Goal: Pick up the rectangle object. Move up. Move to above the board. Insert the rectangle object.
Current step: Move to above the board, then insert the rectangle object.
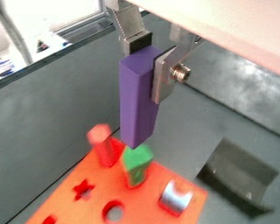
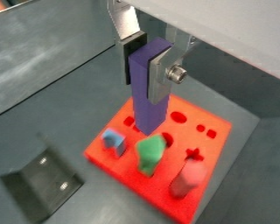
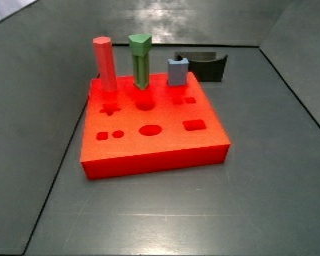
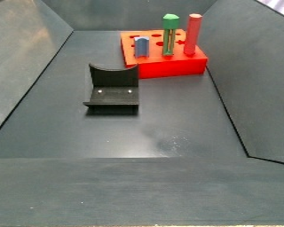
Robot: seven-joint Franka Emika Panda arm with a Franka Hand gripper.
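Observation:
In both wrist views my gripper [image 1: 150, 59] [image 2: 150, 58] is shut on the rectangle object, a tall purple peg [image 1: 136, 101] [image 2: 146, 96]. The peg hangs upright from the silver fingers [image 1: 166, 74], well above the red-orange board [image 1: 66, 203] [image 2: 206, 144]. Its lower end appears over the board near the green peg [image 1: 136, 166] [image 2: 150, 153]. The board also shows in both side views [image 3: 149, 140] [image 4: 169, 64]. Neither the gripper nor the purple peg shows in either side view.
A red peg [image 3: 104, 62] [image 4: 193, 31], the green pointed-top peg [image 3: 141, 60] and a short light-blue peg [image 3: 179, 72] stand in the board. The dark fixture [image 3: 203, 66] [image 4: 113, 89] stands on the grey floor beside it. Bin walls surround the floor.

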